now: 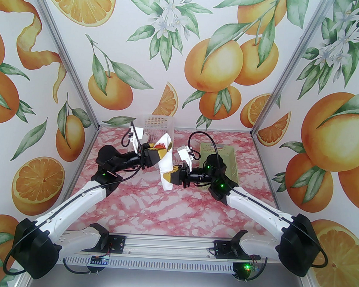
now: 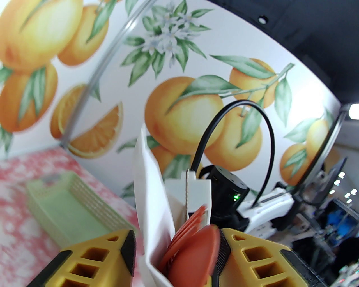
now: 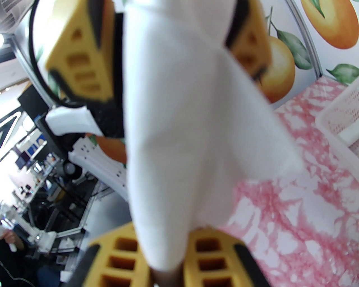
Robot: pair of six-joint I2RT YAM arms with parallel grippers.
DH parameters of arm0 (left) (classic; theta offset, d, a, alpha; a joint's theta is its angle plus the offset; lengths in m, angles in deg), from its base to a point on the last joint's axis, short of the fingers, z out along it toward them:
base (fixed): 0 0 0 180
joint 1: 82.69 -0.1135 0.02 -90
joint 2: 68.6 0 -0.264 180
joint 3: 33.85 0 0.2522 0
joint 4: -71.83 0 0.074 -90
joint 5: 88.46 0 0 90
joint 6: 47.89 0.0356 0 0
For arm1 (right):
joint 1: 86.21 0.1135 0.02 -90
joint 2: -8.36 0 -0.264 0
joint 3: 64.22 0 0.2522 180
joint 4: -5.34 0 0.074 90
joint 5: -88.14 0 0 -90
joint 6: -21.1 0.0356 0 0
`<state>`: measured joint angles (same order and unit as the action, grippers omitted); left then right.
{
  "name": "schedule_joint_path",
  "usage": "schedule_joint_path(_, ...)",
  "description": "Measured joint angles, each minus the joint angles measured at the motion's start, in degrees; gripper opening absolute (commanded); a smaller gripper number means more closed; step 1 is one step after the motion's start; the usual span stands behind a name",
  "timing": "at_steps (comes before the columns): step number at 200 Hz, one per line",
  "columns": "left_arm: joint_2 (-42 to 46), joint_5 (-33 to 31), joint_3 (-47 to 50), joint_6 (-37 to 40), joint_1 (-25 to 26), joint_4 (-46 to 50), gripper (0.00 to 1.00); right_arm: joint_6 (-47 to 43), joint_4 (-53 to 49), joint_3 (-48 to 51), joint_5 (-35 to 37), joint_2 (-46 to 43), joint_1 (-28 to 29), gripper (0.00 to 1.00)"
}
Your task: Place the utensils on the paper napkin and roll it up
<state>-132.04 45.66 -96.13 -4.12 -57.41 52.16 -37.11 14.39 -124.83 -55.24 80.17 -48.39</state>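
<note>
Napkin roll point(image 1: 166, 160) in right tool point(image 1: 168, 177)

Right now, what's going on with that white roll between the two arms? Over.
Left gripper open, loose around napkin roll's wide end. Right gripper shut on its narrow end. Red-orange utensil tips showing. White basket behind.

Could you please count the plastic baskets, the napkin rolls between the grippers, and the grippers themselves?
Baskets: 2, the white plastic mesh basket and the pale green plastic mesh basket
Napkin rolls: 1, the white paper napkin roll with red-orange utensil tips
Grippers: 2, the yellow-fingered left gripper and right gripper
Total: 5
</note>
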Motion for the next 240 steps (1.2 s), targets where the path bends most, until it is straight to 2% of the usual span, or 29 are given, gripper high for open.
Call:
schedule_joint_path(21, 2.97, -0.02, 0.55, 0.15, -1.07, 0.72, 0.88, -0.59, -1.01, 0.00, 0.44, -0.81, -0.02, 0.09)
schedule_joint_path(44, 5.66, -0.15, 2.91, 0.13, -1.25, 0.72, 0.98, -0.81, -1.25, -0.02, 0.50, -1.05, -0.02, 0.08)
schedule_joint_path(94, 6.62, -0.81, 12.31, -3.23, -0.66, -3.87, 1.00, -0.72, -1.09, -0.20, 0.50, -1.05, 0.04, 0.08)
schedule_joint_path(172, -0.98, -0.15, 14.67, -10.34, 6.38, -20.44, 0.94, -0.11, 0.17, -0.31, 0.50, -0.90, 0.70, 0.08)
schedule_joint_path(201, -4.85, 0.09, 14.49, -13.00, 7.32, -25.90, 0.85, -0.11, 0.17, -0.31, 0.50, -0.90, 1.07, 0.08)
schedule_joint_path(224, -8.70, 0.74, 13.99, -16.41, 7.69, -32.50, 0.74, -0.11, 0.15, -0.31, 0.50, -0.87, 1.18, 0.08)
schedule_joint_path(240, -11.19, 1.18, 13.29, -18.75, 7.76, -36.26, 0.72, -0.13, 0.09, -0.31, 0.50, -0.87, 1.18, 0.08)
